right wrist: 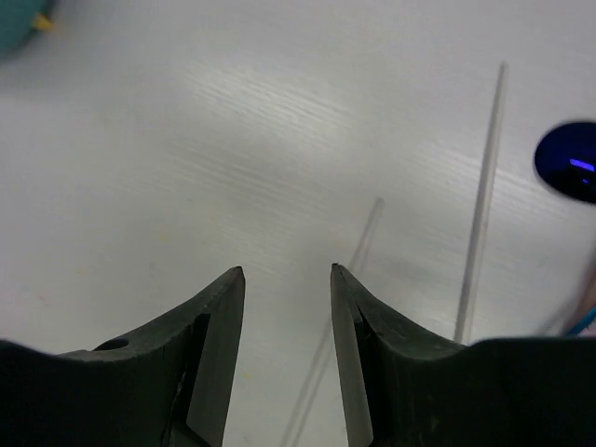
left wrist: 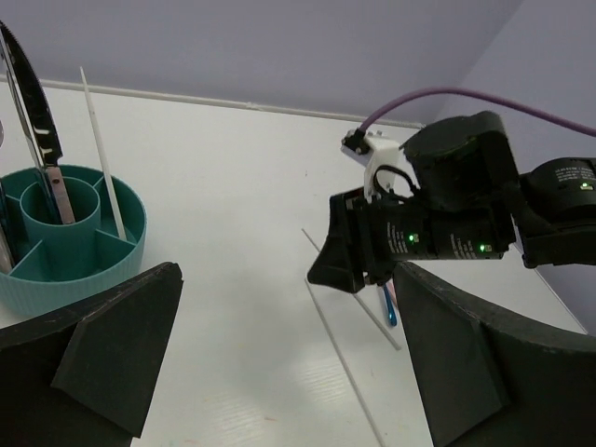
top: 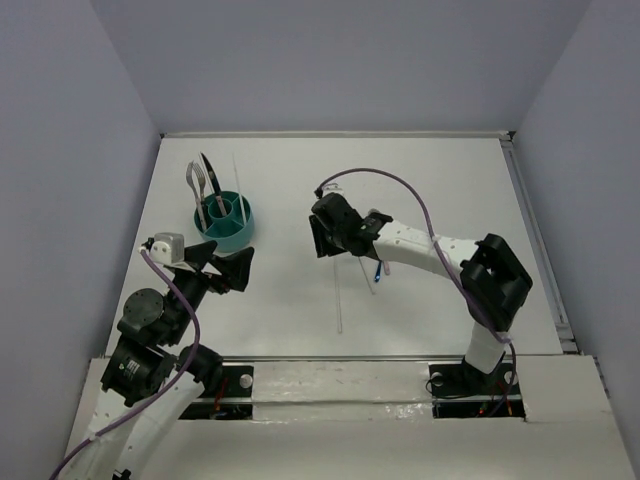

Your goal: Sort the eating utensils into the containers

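Observation:
The round teal caddy (top: 238,233) stands at the back left and holds a silver fork (top: 196,181), a dark knife (top: 209,172) and a pale chopstick (top: 236,178). It also shows in the left wrist view (left wrist: 88,261). Two loose chopsticks (top: 342,298) (top: 364,274) lie mid-table, with a shiny blue spoon (top: 380,268) beside them. My right gripper (top: 320,238) is open and empty, hovering low over one blurred chopstick (right wrist: 358,256); the other chopstick (right wrist: 480,214) and the blue spoon (right wrist: 568,160) lie to its right. My left gripper (top: 232,268) is open and empty just in front of the caddy.
The white table is walled at the back and sides, with a rail along its right edge (top: 540,250). The right arm (top: 440,255) stretches across the middle from the right. A pinkish item under the right gripper is too hidden to tell.

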{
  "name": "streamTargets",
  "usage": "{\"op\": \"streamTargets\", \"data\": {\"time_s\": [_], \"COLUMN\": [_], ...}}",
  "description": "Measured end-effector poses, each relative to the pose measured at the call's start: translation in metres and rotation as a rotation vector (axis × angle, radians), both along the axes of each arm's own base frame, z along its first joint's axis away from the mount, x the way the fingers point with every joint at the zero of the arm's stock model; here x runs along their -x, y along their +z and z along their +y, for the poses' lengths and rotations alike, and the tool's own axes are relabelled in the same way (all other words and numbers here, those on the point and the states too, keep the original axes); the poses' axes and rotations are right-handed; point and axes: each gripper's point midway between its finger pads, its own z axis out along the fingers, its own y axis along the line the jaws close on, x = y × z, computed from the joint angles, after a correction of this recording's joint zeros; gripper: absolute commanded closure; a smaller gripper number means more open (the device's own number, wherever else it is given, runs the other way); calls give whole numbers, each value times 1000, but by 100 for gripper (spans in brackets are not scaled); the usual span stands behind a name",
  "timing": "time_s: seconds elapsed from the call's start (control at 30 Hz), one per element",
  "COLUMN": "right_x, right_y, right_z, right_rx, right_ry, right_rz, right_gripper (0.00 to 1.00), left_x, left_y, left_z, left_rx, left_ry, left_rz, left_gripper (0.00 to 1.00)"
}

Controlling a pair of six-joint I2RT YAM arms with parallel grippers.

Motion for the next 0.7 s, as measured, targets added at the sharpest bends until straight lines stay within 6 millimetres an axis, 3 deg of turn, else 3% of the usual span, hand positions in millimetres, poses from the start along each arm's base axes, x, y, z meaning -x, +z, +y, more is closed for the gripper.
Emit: {"op": "streamTargets", "data": {"time_s": [0.07, 0.2, 0.4, 0.47, 0.7], "right_x": [15, 34, 46, 48, 53], "right_y": [-23, -44, -62, -70, -97], "right_z": [-21, -42, -54, -53, -52], "right_rx": [87, 167, 204, 210, 243], "right_ry": [-23, -45, -67, -64, -56], "right_rz": [73, 159, 217, 238, 297], "right_gripper": [51, 50, 54, 61, 63], "left_x": [0, 1, 1, 1, 1], "left_y": [0, 0, 0, 0, 0], "left_z": [0, -1, -2, -3, -3], "left_rx": [0, -1, -1, -1, -1], "left_ry": [-3, -8, -14, -16, -16], "left_rz": [0, 0, 0, 0, -1], "left_gripper": [1, 1, 1, 1, 1]}}
